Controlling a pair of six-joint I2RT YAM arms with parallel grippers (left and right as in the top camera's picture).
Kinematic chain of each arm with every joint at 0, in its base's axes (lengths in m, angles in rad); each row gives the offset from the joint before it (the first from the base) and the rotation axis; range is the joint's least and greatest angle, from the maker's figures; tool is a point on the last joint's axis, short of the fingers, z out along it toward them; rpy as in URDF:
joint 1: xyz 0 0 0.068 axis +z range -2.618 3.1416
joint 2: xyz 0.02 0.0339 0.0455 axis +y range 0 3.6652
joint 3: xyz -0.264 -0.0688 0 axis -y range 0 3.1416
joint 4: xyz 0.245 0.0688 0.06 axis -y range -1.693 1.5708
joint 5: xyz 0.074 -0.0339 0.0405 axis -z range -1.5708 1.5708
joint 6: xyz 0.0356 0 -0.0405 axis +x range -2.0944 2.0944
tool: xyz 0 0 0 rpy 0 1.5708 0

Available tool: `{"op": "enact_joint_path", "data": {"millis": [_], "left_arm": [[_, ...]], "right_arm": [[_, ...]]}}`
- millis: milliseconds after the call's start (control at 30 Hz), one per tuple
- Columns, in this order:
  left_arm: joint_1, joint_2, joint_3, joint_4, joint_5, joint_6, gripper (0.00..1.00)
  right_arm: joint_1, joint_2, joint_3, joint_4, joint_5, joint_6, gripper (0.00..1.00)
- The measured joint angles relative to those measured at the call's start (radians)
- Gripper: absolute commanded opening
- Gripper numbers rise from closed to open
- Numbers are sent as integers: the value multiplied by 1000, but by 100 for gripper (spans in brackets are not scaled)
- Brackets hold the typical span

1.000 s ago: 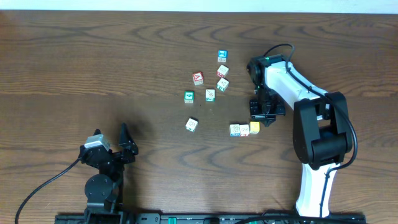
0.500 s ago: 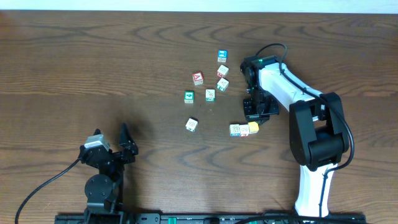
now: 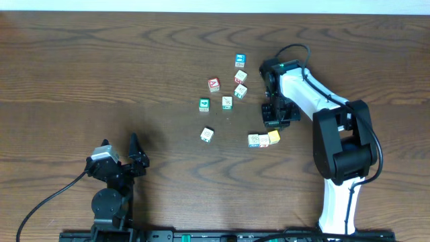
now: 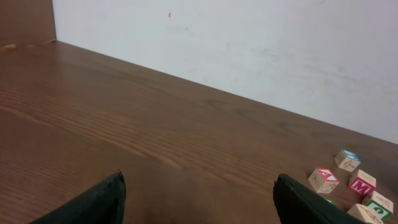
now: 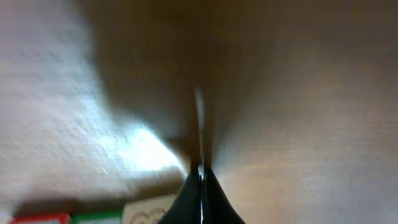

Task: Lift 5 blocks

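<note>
Left end effector [image 4: 199,198] gapes wide, tucked back — right end effector [image 5: 201,179] reaches forward, pinched tight.

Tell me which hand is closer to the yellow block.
Right. The right hand is close beside the yellow block, on its far side; the left hand is far off, toward the front left.

yellow block [image 3: 274,136] ends a close row with two cream blocks [image 3: 254,140], more lying scattered apart.
</note>
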Motion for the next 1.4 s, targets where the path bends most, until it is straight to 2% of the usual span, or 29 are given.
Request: {"op": "enact_joint_path", "data": {"millis": [167, 800, 1400], "left_arm": [[0, 0, 0, 0, 0, 0, 76], [0, 0, 0, 0, 0, 0, 76], [0, 0, 0, 0, 0, 0, 76]], "right_arm": [[0, -6, 3, 77, 12, -23, 1], [11, -6, 3, 33, -53, -105, 1], [31, -6, 2, -18, -72, -47, 1]]}}
